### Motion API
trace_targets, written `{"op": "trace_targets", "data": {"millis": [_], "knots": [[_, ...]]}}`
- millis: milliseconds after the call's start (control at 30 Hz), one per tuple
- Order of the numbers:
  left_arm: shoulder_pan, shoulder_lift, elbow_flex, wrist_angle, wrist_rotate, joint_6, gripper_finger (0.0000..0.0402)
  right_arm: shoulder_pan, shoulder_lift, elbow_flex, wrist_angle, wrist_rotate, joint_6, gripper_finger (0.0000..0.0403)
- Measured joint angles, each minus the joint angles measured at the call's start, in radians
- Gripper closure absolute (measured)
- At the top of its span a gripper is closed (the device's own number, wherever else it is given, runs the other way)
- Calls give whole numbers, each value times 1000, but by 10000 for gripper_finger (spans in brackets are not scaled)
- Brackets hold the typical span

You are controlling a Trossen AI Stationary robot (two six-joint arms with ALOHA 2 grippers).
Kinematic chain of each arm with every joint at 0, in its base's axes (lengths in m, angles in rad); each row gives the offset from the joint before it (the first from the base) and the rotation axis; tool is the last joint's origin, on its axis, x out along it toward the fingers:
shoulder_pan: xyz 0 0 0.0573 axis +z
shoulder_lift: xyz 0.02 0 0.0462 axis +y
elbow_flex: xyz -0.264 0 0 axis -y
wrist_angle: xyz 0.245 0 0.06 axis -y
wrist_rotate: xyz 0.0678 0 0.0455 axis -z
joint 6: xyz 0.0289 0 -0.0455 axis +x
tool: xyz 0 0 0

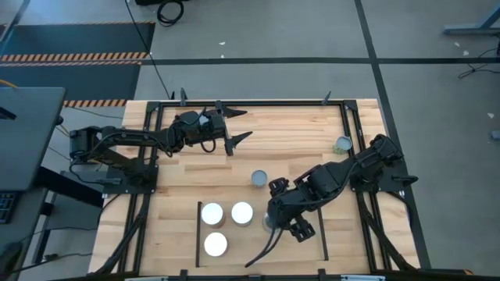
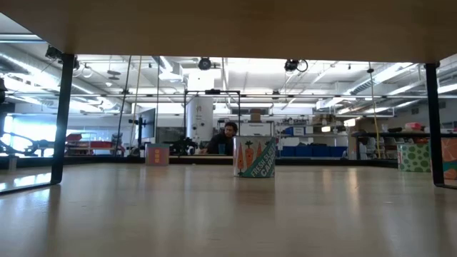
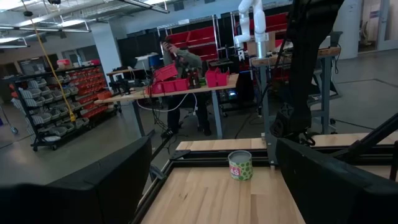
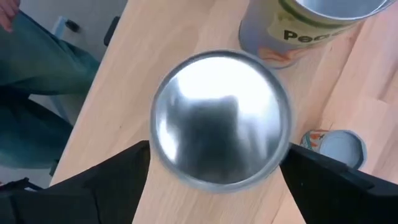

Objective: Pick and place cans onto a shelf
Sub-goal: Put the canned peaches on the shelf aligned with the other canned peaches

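My right gripper (image 1: 275, 226) points steeply down over the pale-wood shelf (image 1: 258, 254), open, a finger on each side of a silver-topped can (image 4: 221, 118) that stands upright on the shelf. Three white-topped cans (image 1: 212, 213) (image 1: 242, 212) (image 1: 216, 244) also stand on the shelf. A grey-topped can with an orange side (image 1: 259, 179) (image 2: 255, 157) and a green can (image 1: 342, 144) (image 3: 240, 165) stand on the table. My left gripper (image 1: 239, 127) hangs open and empty over the far part of the table. My right gripper comes at the silver-topped can from above, its two fingers (image 4: 124, 171) flanking the rim (image 4: 155, 134) of the can's top. The can stands upright on the shelf. I cannot tell whether the fingers touch it.
A can with a "Pea" label (image 4: 305, 28) stands close beside the silver-topped one. Black rails (image 1: 197, 234) (image 1: 324, 234) edge the shelf, whose black legs (image 2: 63, 118) show in the low view. Bare table wood (image 1: 297, 133) lies at the far middle. A person's trouser leg (image 4: 31, 81) shows past the shelf's edge.
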Motion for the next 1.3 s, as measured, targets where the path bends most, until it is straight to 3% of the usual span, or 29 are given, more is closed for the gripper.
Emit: {"op": "trace_targets", "data": {"millis": [333, 500, 733, 1067, 1300], "knots": [[0, 0, 0, 0, 0, 0, 51, 11, -62, 24, -54, 40, 21, 55], [0, 0, 0, 0, 0, 0, 51, 24, -101, 25, -211, 187, 91, 55], [0, 0, 0, 0, 0, 0, 51, 25, -66, 21, -160, 344, 105, 55], [0, 0, 0, 0, 0, 0, 51, 49, -65, -58, 93, 313, 72, 55], [0, 0, 0, 0, 0, 0, 51, 56, -89, -58, 6, 333, 121, 55]]}}
